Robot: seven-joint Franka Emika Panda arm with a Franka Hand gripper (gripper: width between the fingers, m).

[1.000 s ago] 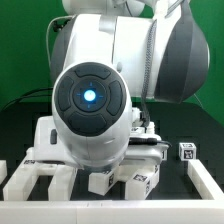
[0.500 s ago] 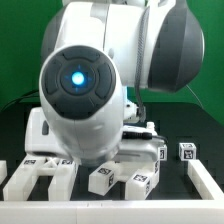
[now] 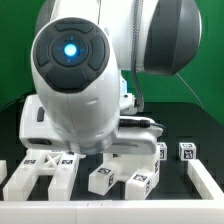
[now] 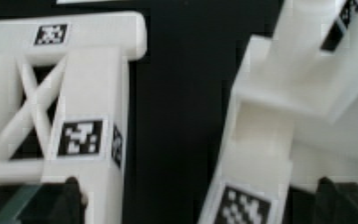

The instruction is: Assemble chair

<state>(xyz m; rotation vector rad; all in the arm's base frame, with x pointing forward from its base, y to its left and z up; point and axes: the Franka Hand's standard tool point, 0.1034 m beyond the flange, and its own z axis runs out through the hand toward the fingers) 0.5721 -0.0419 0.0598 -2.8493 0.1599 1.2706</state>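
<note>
Moved since earlier: the big glossy white robot arm (image 3: pixel 85 115) is swinging up and toward the exterior view's left, and its blue-lit round cap (image 3: pixel 68 50) is climbing with it. The loose parts are lying where they were.
Exterior, jaws: the gripper is partly hiding behind the arm, so this view is showing some of its white housing but not its fingers.
Exterior, chair parts: a white cross-braced flat plastic panel (image 3: pixel 40 168), small white blocky plastic pieces (image 3: pixel 100 181) and a tagged white plastic cube (image 3: pixel 186 152) are lying unjoined on the matte black table (image 3: pixel 200 125).
Wrist, jaws: the gripper (image 4: pixel 190 202) is standing wide, its dark fingertips (image 4: pixel 34 203) are showing far apart, and it is holding nothing.
Wrist, chair parts: what is probably the same cross-braced panel is lying over by one jaw. A white angled blocky plastic part (image 4: pixel 274 130) is lying in the gap nearer the other jaw, with a strip of black table separating the two.
Materials: the plastic is looking hard, smooth and square-edged, and flat black-and-white tags are sitting on its faces. The wrist view is blurring fine detail.
Risk, wrong catch: with two parts lying under such a wide gap, a closing jaw is likely to be nudging or pinching the panel's edge along with the angled part.
Risk, slip: the smooth, angled faces are offering poor purchase, so an off-centre grip is likely to be twisting the part.
</note>
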